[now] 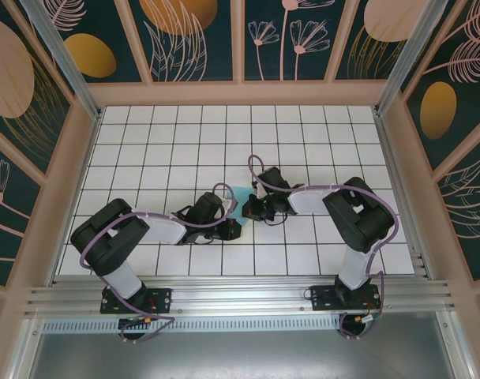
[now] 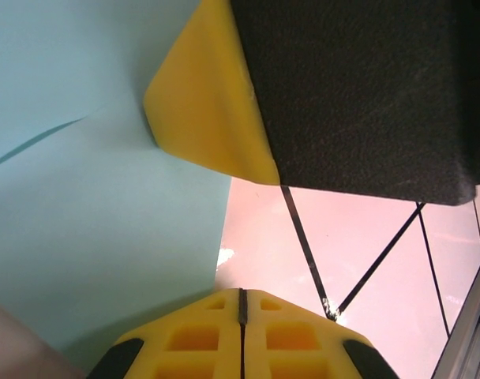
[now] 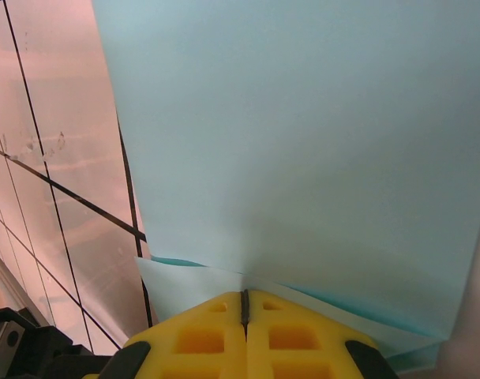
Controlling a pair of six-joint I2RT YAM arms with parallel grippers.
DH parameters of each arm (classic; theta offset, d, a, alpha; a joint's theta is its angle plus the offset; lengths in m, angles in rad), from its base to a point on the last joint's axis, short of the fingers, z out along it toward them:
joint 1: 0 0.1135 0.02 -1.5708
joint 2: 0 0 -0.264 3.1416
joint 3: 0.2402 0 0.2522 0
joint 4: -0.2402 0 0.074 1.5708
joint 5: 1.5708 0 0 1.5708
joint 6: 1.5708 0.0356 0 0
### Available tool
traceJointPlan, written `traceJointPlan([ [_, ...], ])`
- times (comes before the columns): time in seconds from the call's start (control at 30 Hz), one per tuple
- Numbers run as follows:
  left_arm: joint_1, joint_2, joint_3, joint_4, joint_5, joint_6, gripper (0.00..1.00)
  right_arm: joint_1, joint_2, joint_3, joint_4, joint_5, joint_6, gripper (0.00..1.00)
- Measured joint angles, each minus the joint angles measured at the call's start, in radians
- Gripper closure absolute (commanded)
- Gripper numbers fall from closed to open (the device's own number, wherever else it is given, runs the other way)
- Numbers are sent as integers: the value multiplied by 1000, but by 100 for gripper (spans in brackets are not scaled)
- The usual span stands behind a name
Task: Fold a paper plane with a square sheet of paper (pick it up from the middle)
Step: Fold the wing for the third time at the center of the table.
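The square sheet of paper, folded in layers, is at the middle of the table, between both grippers. The right gripper has its jaws closed on the paper's edge. The left gripper also has its jaws closed, just beside the paper; I cannot tell if it pinches it.

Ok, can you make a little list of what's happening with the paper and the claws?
paper: light blue paper, folded into layers, between the two arms
right claw: shut, pinching the paper's edge
left claw: shut, at the paper's edge; grip unclear
table: white tiles with dark lines
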Motion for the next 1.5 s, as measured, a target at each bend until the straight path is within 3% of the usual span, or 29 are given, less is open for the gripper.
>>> traceJointPlan([
  [0.37,-4,-77,18,-182,-86,48,88,0,12,18,-15,-6,0,95],
  [0.97,-6,-107,-3,-205,-135,48,92,0,18,27,-19,-6,0,95],
  [1.33,-5,-262,-16,-364,-212,35,88,0,23,35,-26,-6,0,95],
  [1.5,-5,-323,18,-356,-186,7,86,0,25,38,-27,-6,0,95],
])
